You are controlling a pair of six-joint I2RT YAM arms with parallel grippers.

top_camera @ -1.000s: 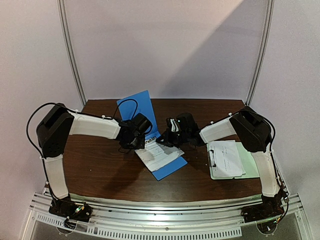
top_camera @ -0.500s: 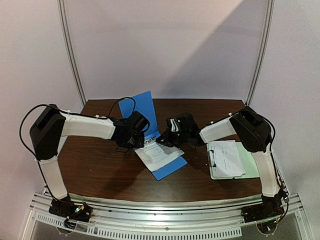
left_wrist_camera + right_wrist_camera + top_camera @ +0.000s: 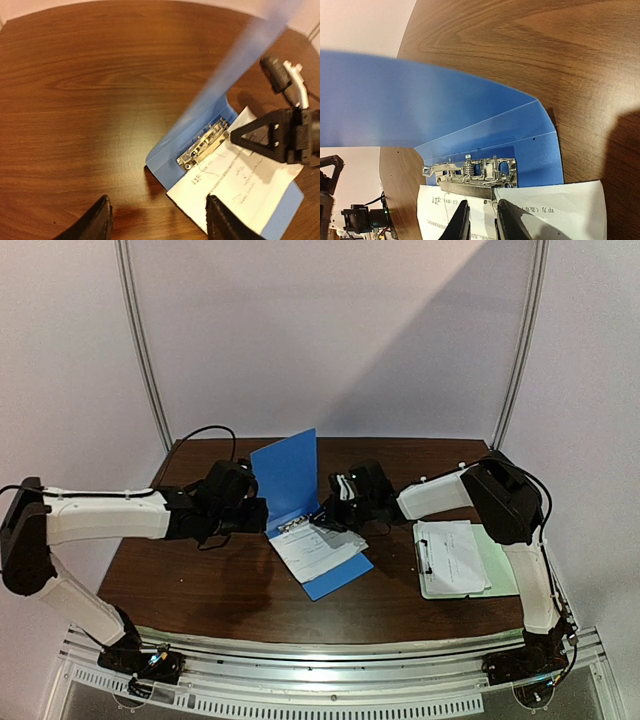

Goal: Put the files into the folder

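Top external view, then: where is the folder (image 3: 340,578)?

It lies open on the brown table (image 3: 190,580), between the two arms. Its back half is flat on the wood and its front cover stands up along the far left side.

And the files (image 3: 318,548)?

They are white sheets lying skewed on the folder's flat half. Their top edge sits just below the folder's metal clip (image 3: 475,175). In the left wrist view one corner pokes past the folder's edge onto the wood.

Can you read anything on them?

There are faint printed lines and a pen-like scrawl. The right wrist view shows a row of characters near the top edge, too small to read.

Left gripper (image 3: 160,222)?

It is left of the folder and off it. The fingers are wide apart with only bare wood between them.

Right gripper (image 3: 481,220)?

It is over the files, just below the folder's clip. The fingers are nearly together, with a thin slit of paper showing between them. I cannot tell whether they pinch the sheet.

Anything else?

A pale green clipboard (image 3: 505,565) lies right of the folder, well apart from it. It carries another printed sheet (image 3: 452,558).
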